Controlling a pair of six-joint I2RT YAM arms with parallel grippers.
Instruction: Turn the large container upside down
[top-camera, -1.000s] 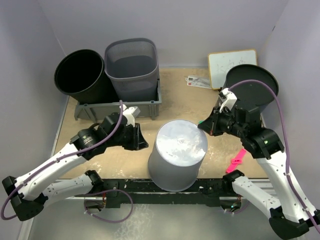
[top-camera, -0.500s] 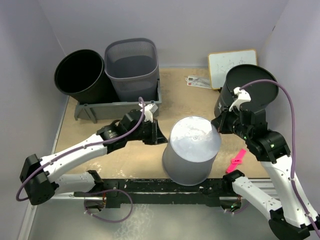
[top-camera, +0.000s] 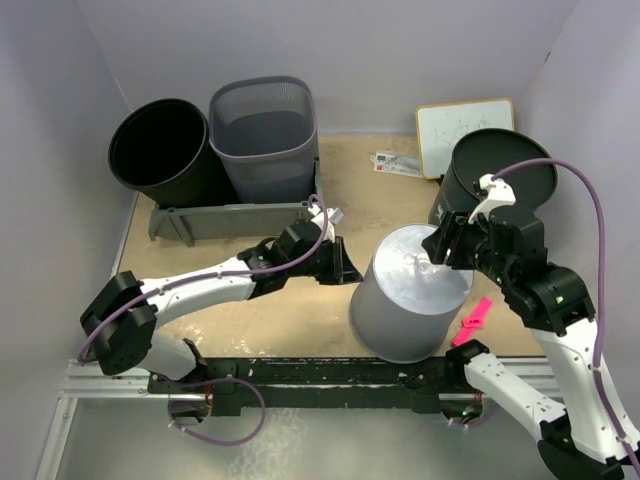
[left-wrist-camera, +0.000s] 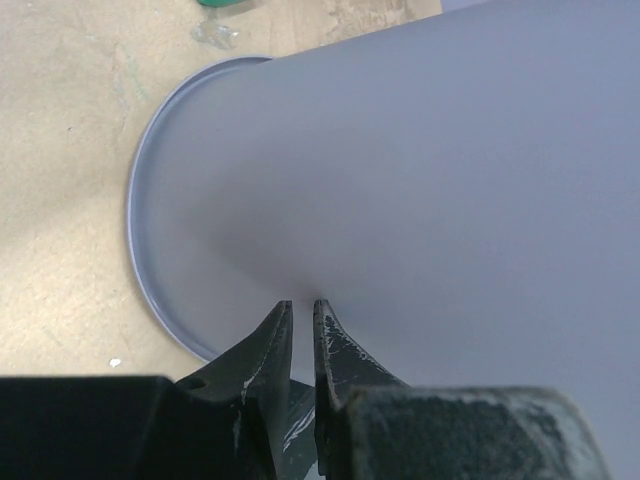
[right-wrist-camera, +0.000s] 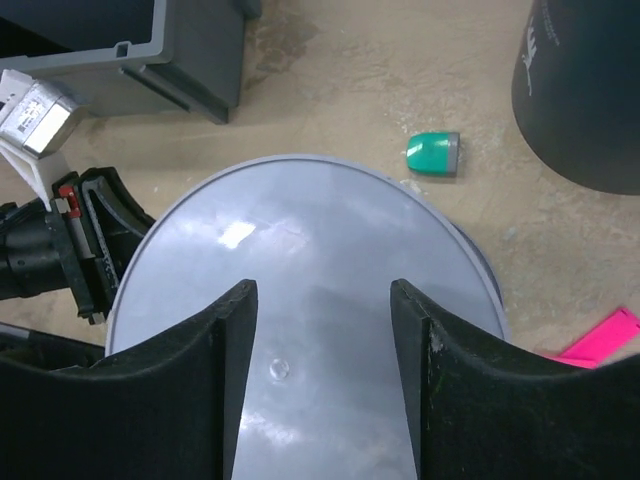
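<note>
Your workspace is a tan, scuffed tabletop (top-camera: 300, 320) boxed in by pale lavender walls (top-camera: 400, 50) at the back and on both sides.

The large grey container (top-camera: 410, 300) stands near the front, right of centre. Its closed base faces up and its wide rim is down on the tabletop.

The left end effector (left-wrist-camera: 300, 305) is narrowed to a slit and holds nothing. Its tips are against the container's side wall, around mid-height.

The right end effector (right-wrist-camera: 322, 287) is spread wide over the container's base and holds nothing. You cannot tell whether its fingers (right-wrist-camera: 235, 330) touch the base.

At the back left, a grey tray (top-camera: 235, 215) carries a round black bin (top-camera: 160, 150) and a grey mesh basket (top-camera: 265, 130) side by side.

At the back right, a small whiteboard (top-camera: 465, 130) leans on the wall, with some papers (top-camera: 395, 163) lying beside it. Another black bin (top-camera: 500, 180) stands just behind the right arm, close to the container.

A pink clip (top-camera: 473, 322) lies on the tabletop just right of the container. A small green cap (right-wrist-camera: 433, 153) lies between the container and that black bin.
</note>
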